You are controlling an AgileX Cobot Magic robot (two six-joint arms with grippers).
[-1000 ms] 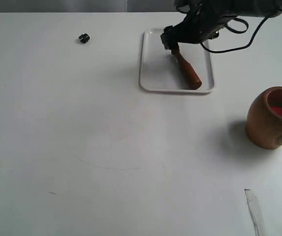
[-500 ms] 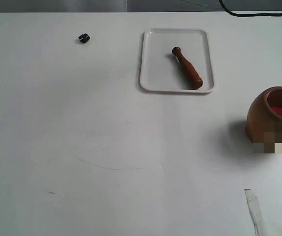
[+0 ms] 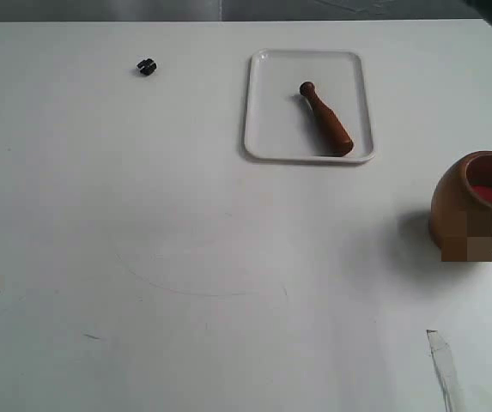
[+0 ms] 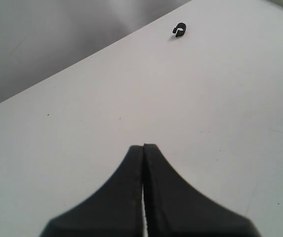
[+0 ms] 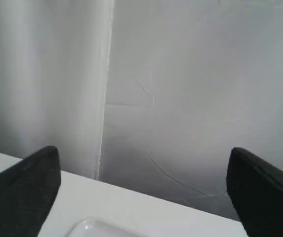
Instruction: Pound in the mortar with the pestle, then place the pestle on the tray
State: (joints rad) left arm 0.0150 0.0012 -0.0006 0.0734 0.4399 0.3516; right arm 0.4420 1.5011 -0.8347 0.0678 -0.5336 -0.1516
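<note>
Overhead we see the table (image 3: 185, 257); left wrist, low, shares the black clip (image 4: 180, 30); right, facing the wall (image 5: 190, 98), shares the tray (image 5: 94, 228).

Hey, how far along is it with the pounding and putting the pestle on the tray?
Placing looks done: the pestle lies flat inside the tray, nothing gripping it. Nothing is in hand: the right gripper is open, the left gripper shut on nothing. The mortar stands apart; whether pounding happened cannot be seen. Nothing visible seems left.

bright, even light; soft shadow left of the mortar (image 3: 462, 202); wrist views slightly blurred
</note>
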